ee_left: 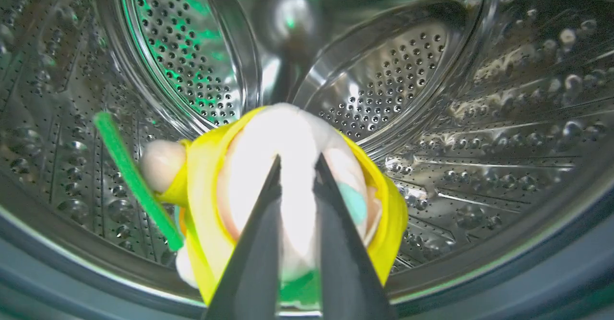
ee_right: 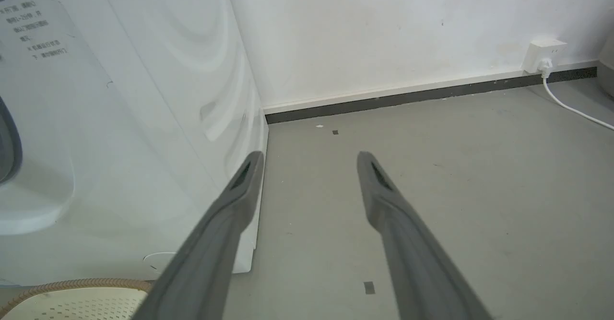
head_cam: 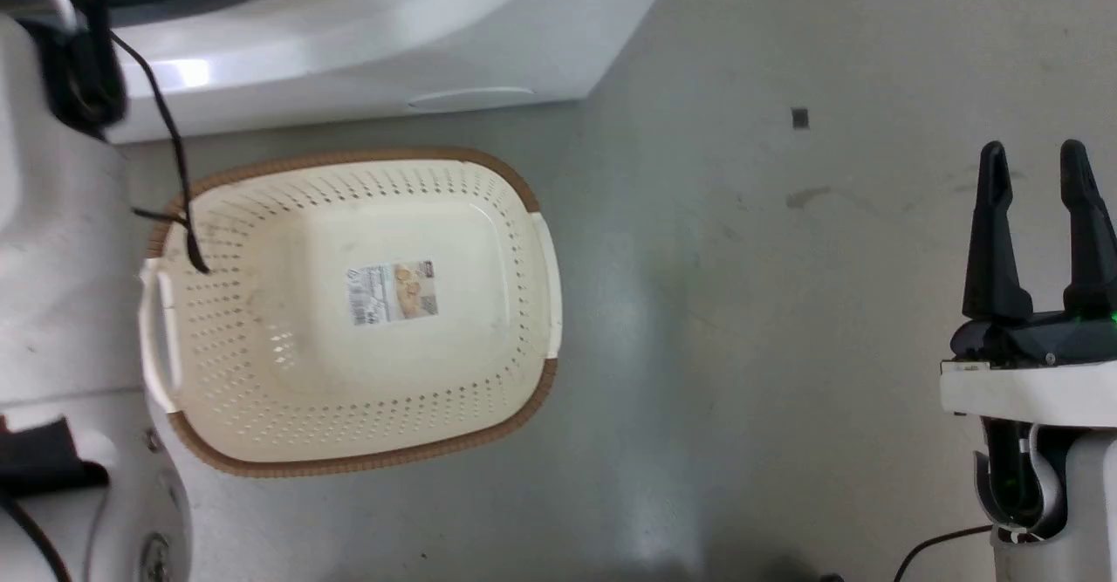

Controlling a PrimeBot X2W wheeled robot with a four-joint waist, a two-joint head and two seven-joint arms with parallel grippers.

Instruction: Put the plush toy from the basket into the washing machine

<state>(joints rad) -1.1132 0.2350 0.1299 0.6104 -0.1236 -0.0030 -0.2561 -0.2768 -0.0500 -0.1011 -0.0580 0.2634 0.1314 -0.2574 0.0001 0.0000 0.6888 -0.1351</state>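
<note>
Head view: the basket (head_cam: 288, 303) shows its bare bottom beside the washing machine (head_cam: 366, 50), and my right gripper (head_cam: 1038, 242) hangs with its fingers apart. Left wrist view: my left gripper (ee_left: 298, 159) clamps the plush toy (ee_left: 288, 128) inside the drum (ee_left: 431, 94). I judge the next move is to release it, and nothing obstructs that. Right wrist view: floor (ee_right: 455, 190) and a wall socket (ee_right: 544, 53).

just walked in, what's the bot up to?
The left gripper is shut on the plush toy with pale pink head and yellow hood, holding it inside the washing machine's shiny perforated steel drum, not yet released. The oval cream plastic basket holds just its printed label. The right gripper hangs open over the grey floor.
</note>
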